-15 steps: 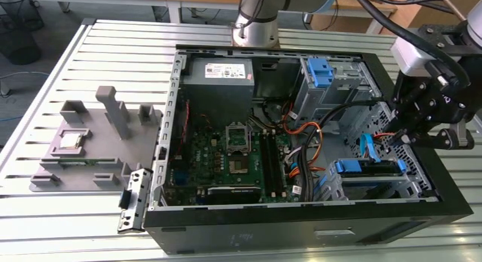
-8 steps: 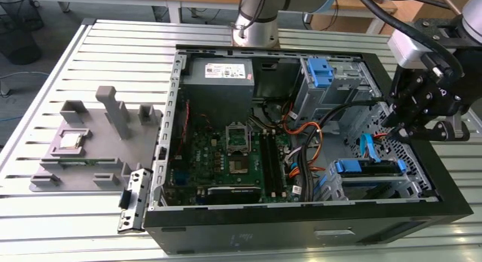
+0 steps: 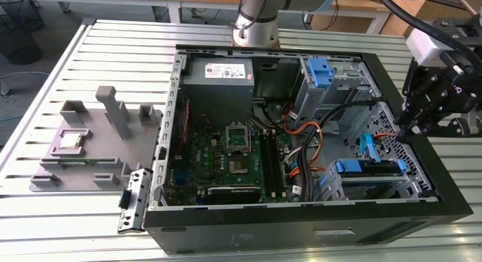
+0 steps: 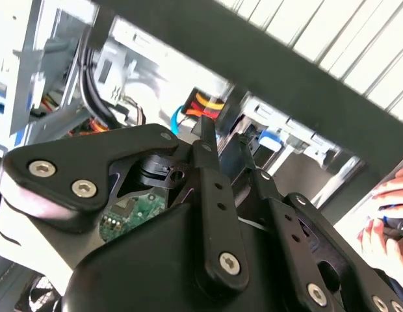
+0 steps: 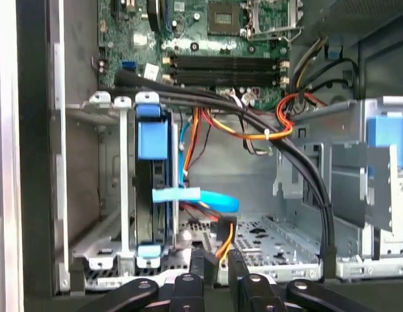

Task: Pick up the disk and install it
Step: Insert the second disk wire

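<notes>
1. My gripper hangs right at the open computer case, over its side wall on the exterior view's right, next to the drive cage.
2. Jaws: in the first wrist view my two fingertips sit nearly together with just a thin slit between them, and nothing is pinched in there. The second wrist view shows the same thing, fingers side by side and empty.
3. The disk already sits in the cage inside the case, standing on edge, its blue bracket showing at the top. I'm not touching it; my tips hover just beside it, above the case rim.
4. A light blue data cable curls just beside the disk.
5. Orange and black wires run from the motherboard toward the cage.
6. A person's hand is outside the case in the second wrist view.
</notes>
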You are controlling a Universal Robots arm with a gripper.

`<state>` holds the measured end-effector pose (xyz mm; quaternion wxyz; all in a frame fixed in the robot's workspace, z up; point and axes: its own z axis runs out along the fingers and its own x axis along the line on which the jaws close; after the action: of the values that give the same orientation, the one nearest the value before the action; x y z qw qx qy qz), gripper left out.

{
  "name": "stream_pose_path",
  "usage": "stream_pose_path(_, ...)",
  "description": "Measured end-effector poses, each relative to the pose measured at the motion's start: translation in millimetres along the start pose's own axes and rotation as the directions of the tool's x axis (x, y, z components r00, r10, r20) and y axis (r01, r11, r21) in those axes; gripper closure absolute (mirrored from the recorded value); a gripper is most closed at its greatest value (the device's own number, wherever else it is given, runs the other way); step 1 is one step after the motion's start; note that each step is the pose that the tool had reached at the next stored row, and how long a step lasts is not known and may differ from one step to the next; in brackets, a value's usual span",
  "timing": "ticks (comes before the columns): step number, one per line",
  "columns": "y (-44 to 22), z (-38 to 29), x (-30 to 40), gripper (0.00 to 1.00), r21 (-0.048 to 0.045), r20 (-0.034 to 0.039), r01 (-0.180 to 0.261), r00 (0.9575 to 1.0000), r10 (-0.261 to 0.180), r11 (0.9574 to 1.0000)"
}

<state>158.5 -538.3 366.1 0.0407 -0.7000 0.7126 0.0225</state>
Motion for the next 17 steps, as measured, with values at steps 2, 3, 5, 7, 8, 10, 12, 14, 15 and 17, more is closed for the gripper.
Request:
stream_pose_path(2,-4.2,1.9,-0.2,0.71,-0.0012,0.0001,0.000,1.0000,0.000,1.0000)
stream_pose_path(3,-5.3,3.3,0.0,0.71,-0.0025,-0.0006,0.000,1.0000,0.000,1.0000)
stream_pose_path(5,-7.0,5.6,0.2,0.71,-0.0054,-0.0015,0.000,1.0000,0.000,1.0000)
stream_pose_path(7,-8.0,5.8,0.1,0.71,-0.0069,-0.0021,-0.001,1.0000,0.001,1.0000)
stream_pose_path(8,-8.9,6.0,0.2,0.71,-0.0075,-0.0019,-0.001,1.0000,0.001,1.0000)
stream_pose_path(10,-10.6,7.1,0.2,0.71,-0.0090,-0.0015,-0.001,1.0000,0.001,1.0000)
stream_pose_path(12,-11.0,9.1,0.4,0.71,-0.0110,-0.0020,-0.001,1.0000,0.001,0.9999)
stream_pose_path(14,-11.0,10.8,0.6,0.71,-0.0126,-0.0028,-0.001,1.0000,0.001,0.9999)
stream_pose_path(15,-11.0,11.3,0.6,0.71,-0.0136,-0.0036,-0.001,1.0000,0.001,0.9999)
stream_pose_path(17,-10.9,11.5,0.6,0.71,-0.0139,-0.0045,-0.001,1.0000,0.001,0.9999)
